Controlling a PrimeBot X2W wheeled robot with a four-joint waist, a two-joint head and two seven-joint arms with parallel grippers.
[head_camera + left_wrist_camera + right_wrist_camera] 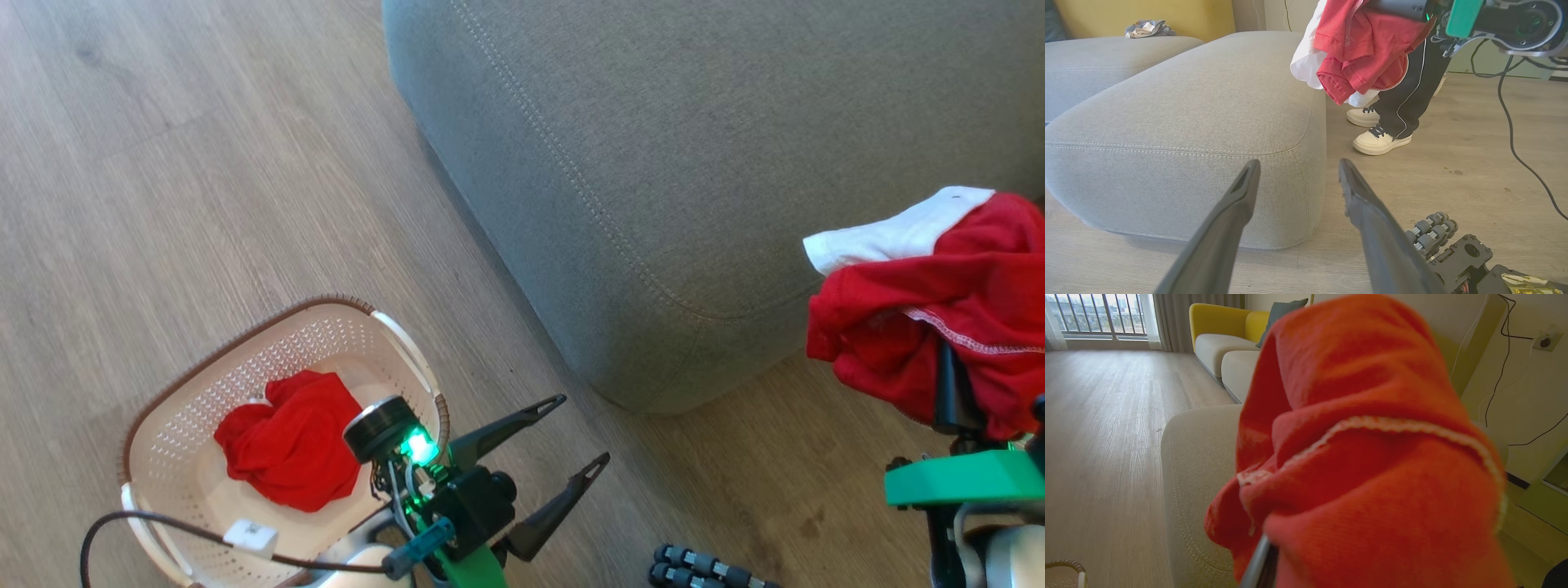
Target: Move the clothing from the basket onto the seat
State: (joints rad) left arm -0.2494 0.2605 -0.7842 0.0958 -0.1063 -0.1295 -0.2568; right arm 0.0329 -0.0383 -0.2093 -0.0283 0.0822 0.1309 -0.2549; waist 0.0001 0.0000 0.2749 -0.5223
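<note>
Red cloth is counted twice. One crumpled garment (290, 445), plain red on the side shown, is found lying in the basket (245, 335). The basket is a single oval cream tub with perforated walls, a brown woven-look rim and white handles, set on the wood floor (163, 163).

The held garment (963, 278) is carried in the air by the right gripper (949, 392). A white panel is shown at its upper edge, and a pale stitched hem is traced across its folds. The jaws are clamped on it, and the cloth is bunched over them so that little more than one dark finger is seen. In the left wrist view this garment is hung beside an edge of the seat (694, 163) and is not rested on the cushion top.

One seat is counted, covered in grey-green fabric, with a rounded corner and a double line of pale stitching.

The left gripper (581, 429) is held above the floor between basket and seat, with its jaws spread apart and nothing between them.

Print on a yellowish label (1523, 281) on the robot's base is too small to be read.

Dark trousers (1404, 90) with a white side stripe and two cream shoes (1380, 141) of a person are seen beyond the held garment.
</note>
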